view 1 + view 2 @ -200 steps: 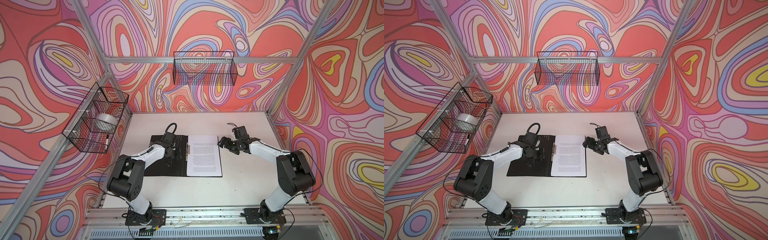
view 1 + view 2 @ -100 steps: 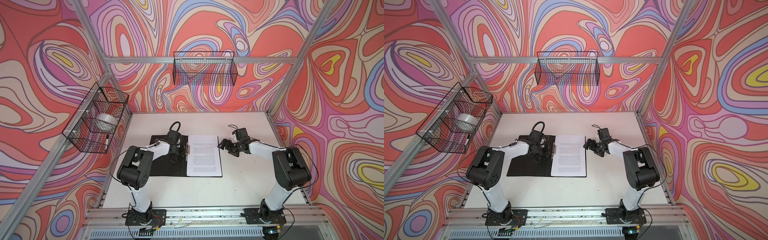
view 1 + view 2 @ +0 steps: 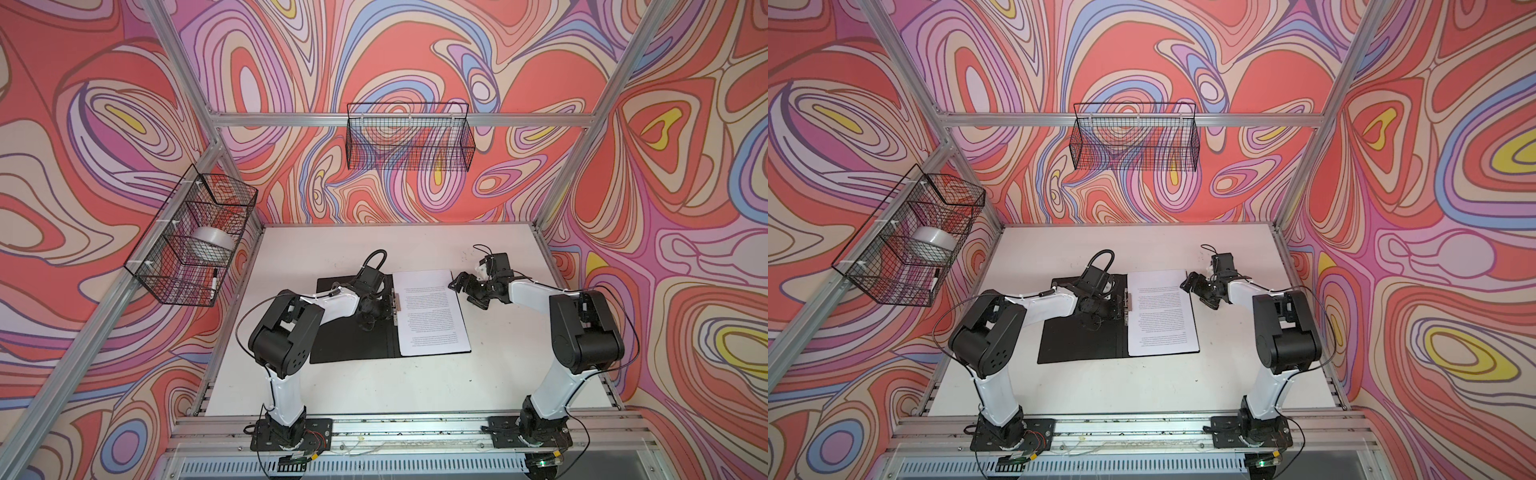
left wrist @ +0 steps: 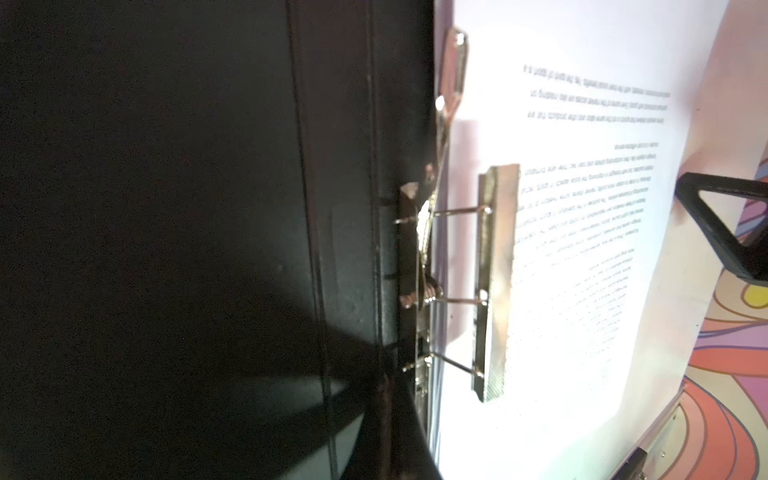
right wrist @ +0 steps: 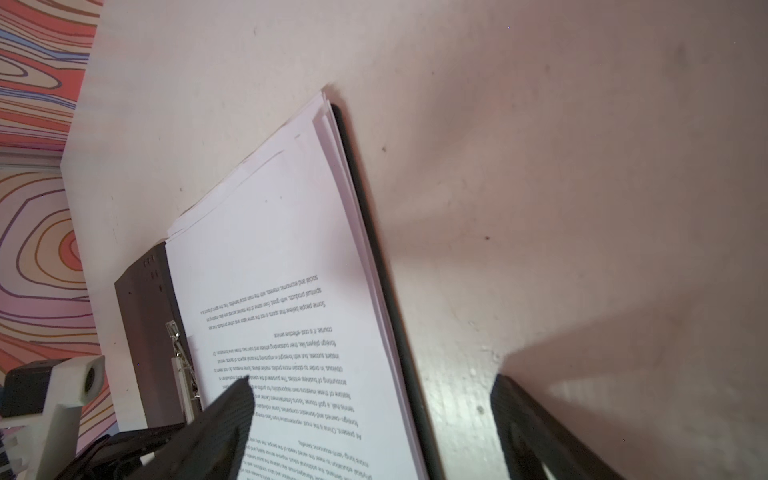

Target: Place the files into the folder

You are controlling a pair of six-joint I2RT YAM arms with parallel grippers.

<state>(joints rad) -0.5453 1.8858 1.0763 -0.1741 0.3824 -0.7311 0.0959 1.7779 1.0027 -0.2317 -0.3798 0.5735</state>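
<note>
The folder (image 3: 353,332) lay open and flat at mid-counter, black inner faces up, with the files (image 3: 432,320) stacked on its right half, seen in both top views. The sheets sat almost square inside the cover, their edges slightly fanned at the far right corner in the right wrist view (image 5: 282,291), where the folder's dark rim (image 5: 374,249) showed just beyond them.

The left gripper (image 3: 388,305) rested at the spine beside the metal clip (image 4: 494,282), its jaws closed together. Whether they pinched anything could not be told. The clip's bar lay across the inner margin of the top sheet, but whether it pressed the paper was unclear.

The right gripper (image 3: 465,293) hovered at the files' far right corner with its jaws wide and holding nothing, one finger (image 5: 224,415) above the page and the other over the bare counter (image 3: 374,395) outside the folder's edge.

By the look of it, the main work was done, as no loose sheet showed elsewhere on the counter. What seemed left was to secure the stack under the clip and fold the left cover shut.
</note>
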